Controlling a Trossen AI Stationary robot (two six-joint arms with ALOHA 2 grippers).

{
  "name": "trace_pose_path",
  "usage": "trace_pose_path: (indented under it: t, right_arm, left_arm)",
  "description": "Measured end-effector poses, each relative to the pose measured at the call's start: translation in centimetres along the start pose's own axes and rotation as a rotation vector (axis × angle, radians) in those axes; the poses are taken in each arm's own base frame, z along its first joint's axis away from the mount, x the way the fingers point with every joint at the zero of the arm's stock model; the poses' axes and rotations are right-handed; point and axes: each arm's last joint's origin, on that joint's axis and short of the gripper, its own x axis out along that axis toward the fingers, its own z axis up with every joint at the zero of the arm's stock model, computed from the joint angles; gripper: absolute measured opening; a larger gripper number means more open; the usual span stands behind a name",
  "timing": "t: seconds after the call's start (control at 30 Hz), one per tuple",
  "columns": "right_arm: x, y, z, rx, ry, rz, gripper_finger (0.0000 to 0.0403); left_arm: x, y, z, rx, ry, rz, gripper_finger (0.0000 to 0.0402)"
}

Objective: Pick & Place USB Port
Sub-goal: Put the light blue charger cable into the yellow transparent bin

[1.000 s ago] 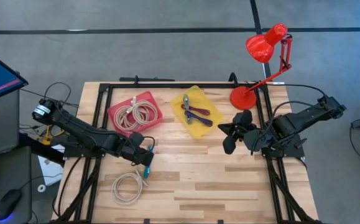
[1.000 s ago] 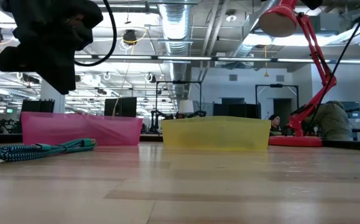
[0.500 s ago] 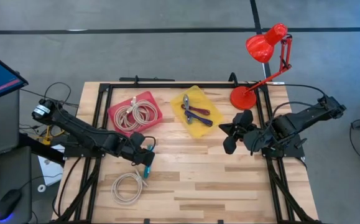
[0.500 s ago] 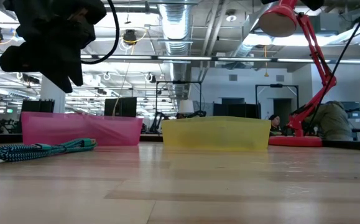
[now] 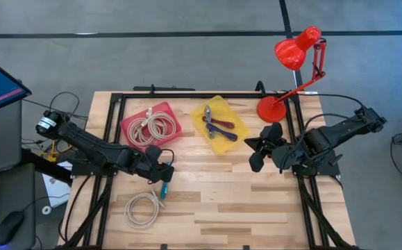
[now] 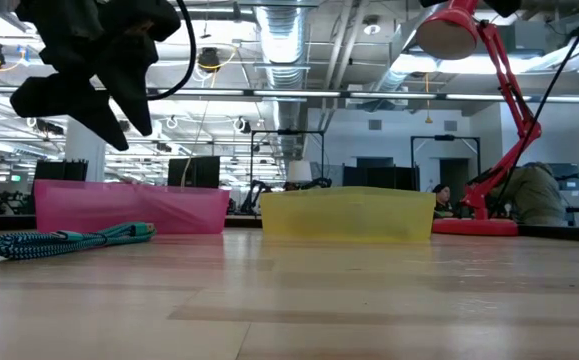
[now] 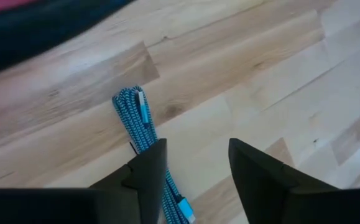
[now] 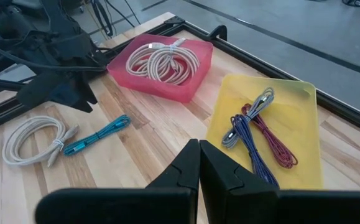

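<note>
A teal braided USB cable point(image 5: 164, 190) lies folded flat on the wooden table, left of centre; it also shows in the low view point(image 6: 69, 240) and the left wrist view point(image 7: 135, 118). My left gripper point(image 5: 160, 172) hangs open and empty just above it, its fingers point(image 7: 150, 169) apart over the cable's near part. My right gripper point(image 5: 257, 153) waits shut and empty above the table's right side, beside the lamp base.
A white coiled cable point(image 5: 141, 208) lies near the front left. A pink tray point(image 5: 128, 125) holds white cables. A yellow tray point(image 5: 221, 104) holds a purple and a red cable. A red desk lamp point(image 5: 294, 62) stands at the far right corner.
My left gripper has risen a little above the teal cable and drawn slightly toward the table's far edge, tipping as it went. The cable lies where it was, and more of it shows from above.
</note>
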Motion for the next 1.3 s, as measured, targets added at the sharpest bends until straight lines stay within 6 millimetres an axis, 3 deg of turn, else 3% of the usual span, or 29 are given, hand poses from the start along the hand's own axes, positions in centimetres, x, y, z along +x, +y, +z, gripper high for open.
trace_pose_path:
  t: [0.13, 0.3, 0.77, 0.97, 1.2, 1.3]
  right_arm:
    - [0.0, 0.0, 0.0, 0.0, 0.0, 0.0, 0.0001]
    - [0.0, 0.0, 0.0, 0.0, 0.0, 0.0, 0.0001]
    - [0.0, 0.0, 0.0, 0.0, 0.002, 0.002, 0.0001]
    - [0.0, 0.0, 0.0, 0.0, 0.003, 0.002, 0.0001]
    - [0.0, 0.0, 0.0, 0.0, 0.003, 0.003, 0.0001]
    - [0.0, 0.0, 0.0, -0.001, 0.003, 0.002, 0.0001]
  left_arm:
    - [0.4, 0.1, 0.1, -0.009, -0.002, 0.006, 0.0194]
    - [2.8, 1.2, -0.8, -0.047, 0.096, 0.05, 0.0206]
    - [7.8, 1.7, -3.1, -0.058, 0.131, 0.065, 0.0186]
    - [8.4, 1.8, -3.3, -0.048, 0.132, 0.083, 0.0146]
    - [8.5, 1.8, -3.4, -0.044, 0.139, 0.078, 0.003]
    - [8.5, 1.7, -3.4, -0.013, 0.142, 0.071, 0.0011]
